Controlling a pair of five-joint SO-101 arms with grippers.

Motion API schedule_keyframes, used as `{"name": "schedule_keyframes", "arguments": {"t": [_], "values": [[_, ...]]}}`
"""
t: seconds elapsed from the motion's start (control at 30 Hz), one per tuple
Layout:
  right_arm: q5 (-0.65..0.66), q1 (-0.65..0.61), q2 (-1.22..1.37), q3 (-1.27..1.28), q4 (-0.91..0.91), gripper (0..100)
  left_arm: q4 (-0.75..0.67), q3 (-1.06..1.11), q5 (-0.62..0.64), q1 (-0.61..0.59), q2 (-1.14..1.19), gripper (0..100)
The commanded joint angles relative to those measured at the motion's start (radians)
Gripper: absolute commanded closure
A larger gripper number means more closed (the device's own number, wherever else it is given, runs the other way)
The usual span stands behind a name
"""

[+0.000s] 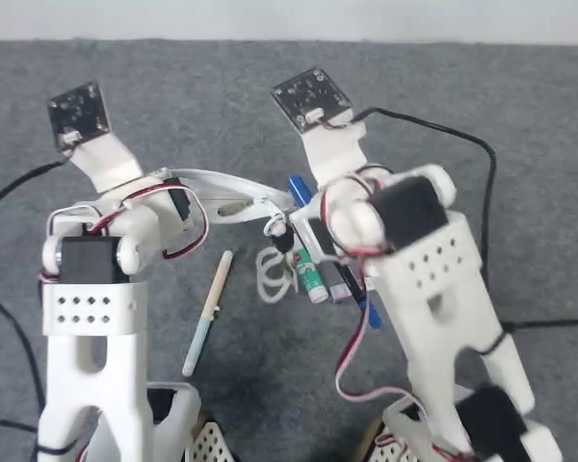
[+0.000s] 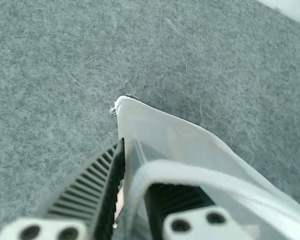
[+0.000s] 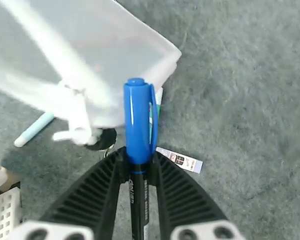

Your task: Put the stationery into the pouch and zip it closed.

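Note:
A translucent white pouch [image 2: 190,145] is lifted off the grey carpet, and my left gripper [image 2: 132,170] is shut on its edge. In the high view the pouch [image 1: 222,188] hangs between the two arms. My right gripper [image 3: 138,155] is shut on a blue capped pen [image 3: 139,115], whose cap end rests against the pouch [image 3: 80,55] at its lower edge. The same blue pen [image 1: 299,190] shows beside the pouch's right end. A pale blue and cream pen [image 1: 207,313] lies on the carpet, with a green and white marker [image 1: 311,274] close by.
A white looped cord [image 1: 270,274] and a dark zipper pull [image 3: 97,139] hang near the pouch's end. More stationery [image 1: 352,289] lies partly under the right arm. A cable [image 1: 462,144] runs across the carpet at the back right.

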Motion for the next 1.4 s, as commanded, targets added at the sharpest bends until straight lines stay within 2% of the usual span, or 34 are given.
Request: {"name": "schedule_keyframes", "arguments": {"t": [0.0,0.2,0.47,0.63,0.9,1.23,1.37], "values": [[-0.008,-0.035,-0.113,0.009,0.031,99.1,-0.002,-0.033,0.014,-0.002,0.003,99],[-0.008,-0.099,-0.217,0.012,0.039,99.1,0.0,-0.033,0.014,-0.002,0.003,99],[-0.006,-0.116,-0.331,0.017,0.041,99.1,0.0,-0.033,0.014,-0.002,0.003,99],[-0.008,-0.18,-0.44,0.127,0.018,99.1,0.0,-0.033,0.014,-0.002,0.003,99],[-0.008,-0.2,-0.618,0.288,-0.148,99.1,0.0,-0.033,0.014,-0.002,0.003,99],[-0.008,-0.202,-0.898,0.574,-0.458,99.1,0.0,-0.031,0.014,-0.002,0.003,99],[-0.008,-0.295,-1.01,0.738,-0.613,99.1,-0.006,-0.019,0.014,0.0,0.003,99]]}}
